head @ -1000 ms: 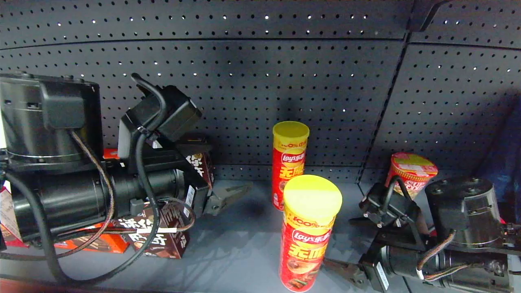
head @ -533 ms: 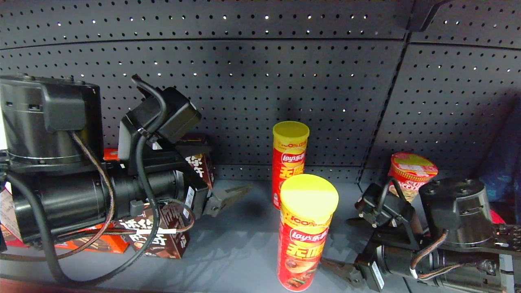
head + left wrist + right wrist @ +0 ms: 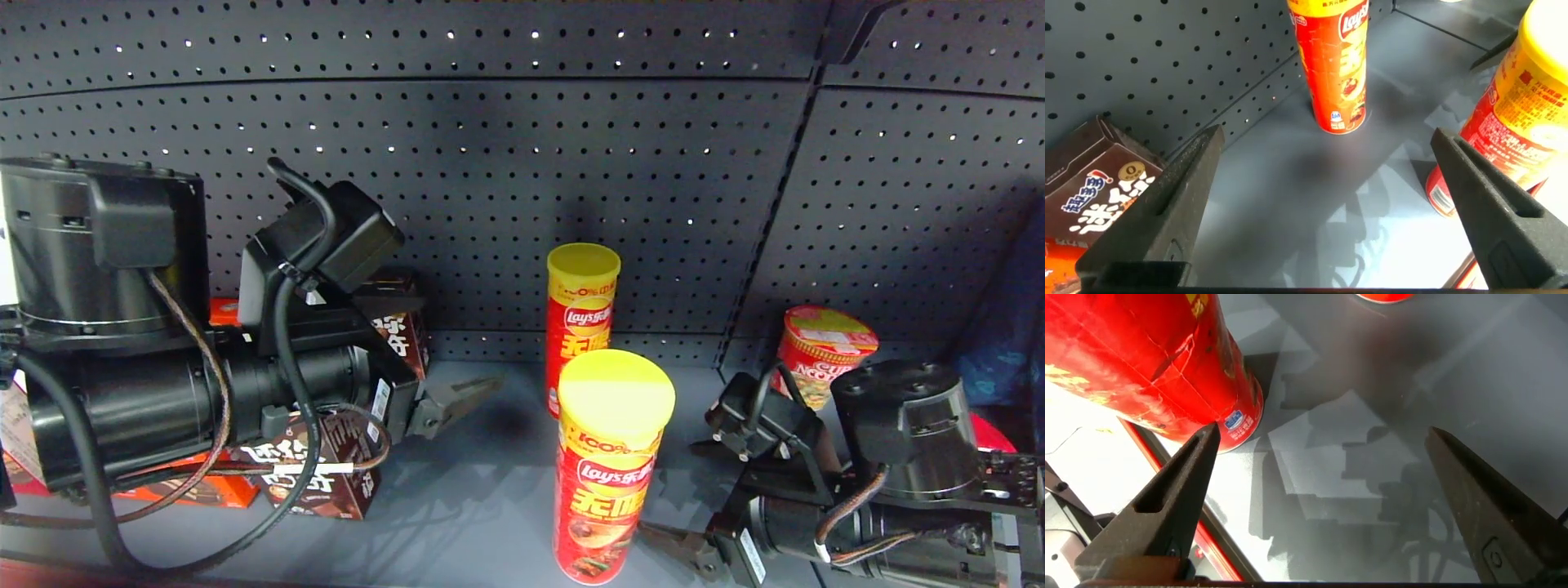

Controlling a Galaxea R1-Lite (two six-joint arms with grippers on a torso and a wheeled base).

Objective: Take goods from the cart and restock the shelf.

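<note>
A dark grey metal shelf [image 3: 490,506] with a black perforated back panel [image 3: 522,180]. Near the middle front stands an upright red cardboard chip can with a yellow plastic lid [image 3: 614,465]. A second, matching red chip can [image 3: 581,327] stands upright at its twelve o'clock, close to the back panel and apart from it. At the front can's two o'clock sits a red and yellow cup of instant noodles [image 3: 820,351].

The left gripper [image 3: 1327,139] hovers at the front can's ten o'clock, jaws wide apart and holding nothing. Brown chocolate boxes [image 3: 326,482] and an orange box [image 3: 204,488] lie below its arm.

The right gripper [image 3: 1323,431] sits low at the front can's four o'clock, jaws spread apart over bare shelf, one finger just beside the can's base.
</note>
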